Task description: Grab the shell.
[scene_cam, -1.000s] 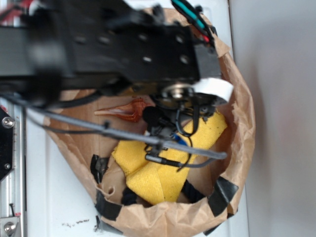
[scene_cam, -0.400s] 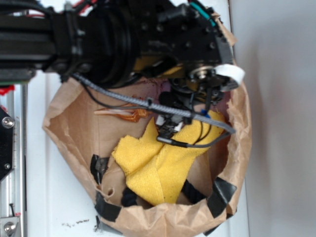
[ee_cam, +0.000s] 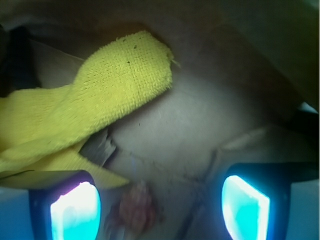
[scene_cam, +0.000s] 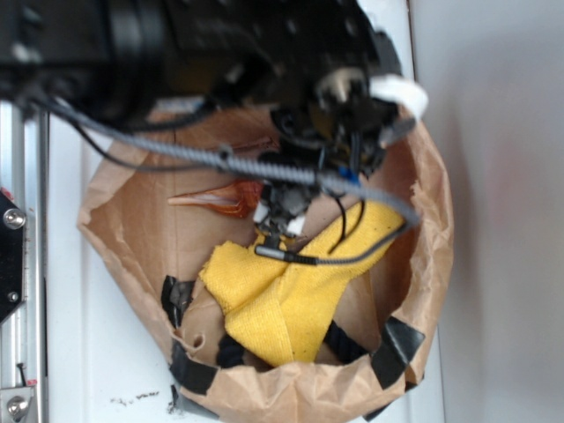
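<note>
Orange-brown and knobbly, the shell point(scene_cam: 225, 197) lies on the floor of the paper bag point(scene_cam: 123, 225), its pale spike pointing left, just above the yellow cloth point(scene_cam: 282, 300). Directly right of the shell hangs the gripper point(scene_cam: 280, 211), jaws spread wide; the wrist view shows the shell point(ee_cam: 136, 207) between them, likely lined up for closing. Since a second ago the arm has shifted up and the gripper has closed in on the shell.
</note>
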